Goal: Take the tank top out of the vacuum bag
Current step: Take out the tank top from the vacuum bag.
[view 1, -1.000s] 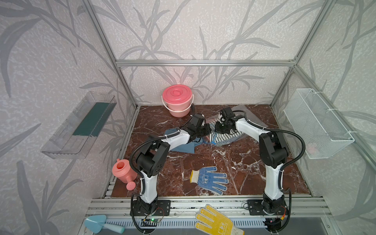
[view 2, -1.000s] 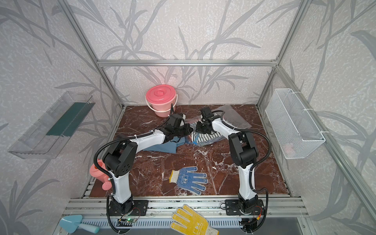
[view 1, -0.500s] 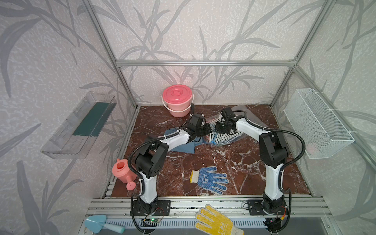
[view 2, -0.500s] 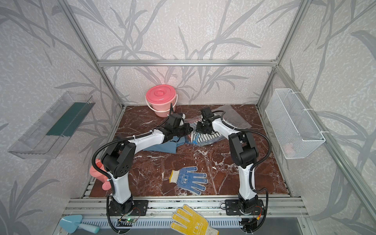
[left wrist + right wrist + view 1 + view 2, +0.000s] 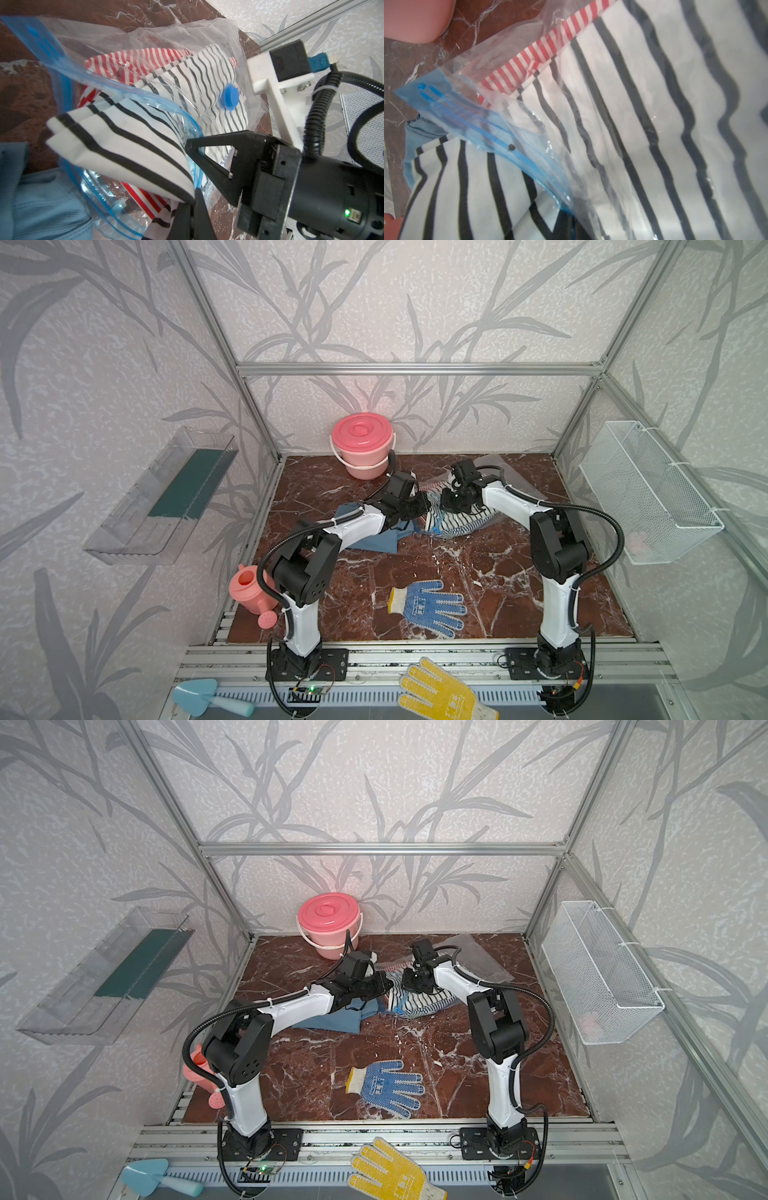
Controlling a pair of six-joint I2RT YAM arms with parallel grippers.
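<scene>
The vacuum bag (image 5: 116, 39), clear with a blue zip strip (image 5: 436, 97) and a round blue valve cap (image 5: 230, 99), lies at the back of the table (image 5: 513, 483) (image 5: 478, 957). A white tank top with black stripes (image 5: 124, 141) (image 5: 467, 187) sticks partly out of the bag's mouth (image 5: 461, 522) (image 5: 419, 1004). My left gripper (image 5: 191, 207) (image 5: 424, 506) (image 5: 388, 986) is shut on its protruding fold. My right gripper (image 5: 571, 224) (image 5: 186, 144) (image 5: 446, 499) (image 5: 405, 979) is shut on the bag's blue zip rim, facing the left one.
A red-and-white striped cloth (image 5: 141, 60) is inside the bag. A blue cloth (image 5: 374, 537) lies beside the bag's mouth under my left arm. A pink lidded bucket (image 5: 362, 443) stands behind. A blue glove (image 5: 428, 608) lies in front, a pink watering can (image 5: 249, 591) at the left edge.
</scene>
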